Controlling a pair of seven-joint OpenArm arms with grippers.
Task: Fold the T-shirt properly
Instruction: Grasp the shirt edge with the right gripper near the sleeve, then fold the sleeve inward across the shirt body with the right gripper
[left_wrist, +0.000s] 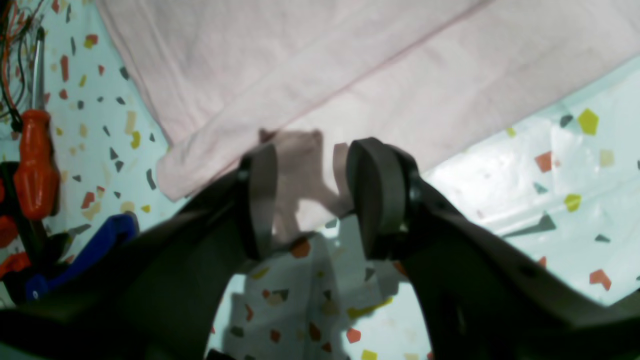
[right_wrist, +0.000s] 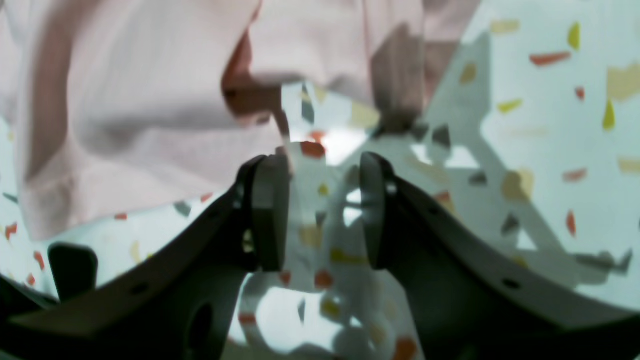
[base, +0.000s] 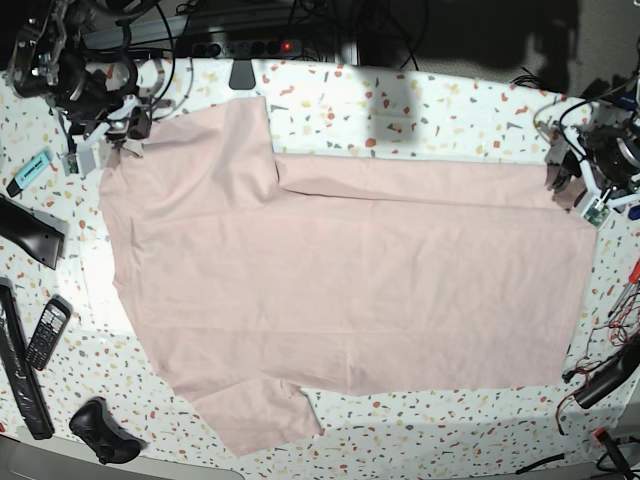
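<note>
T-shirt lies flat on the table, one long edge folded; more folds remain; left fingers and right fingers open, holding nothing.

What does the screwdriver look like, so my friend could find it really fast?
Start at the big pink T-shirt spread on the speckled table. In the left wrist view, look past the shirt's edge to the far left: the screwdriver lies there beside blue-handled tools. Only it has a fat orange handle and a thin metal shaft.
</note>
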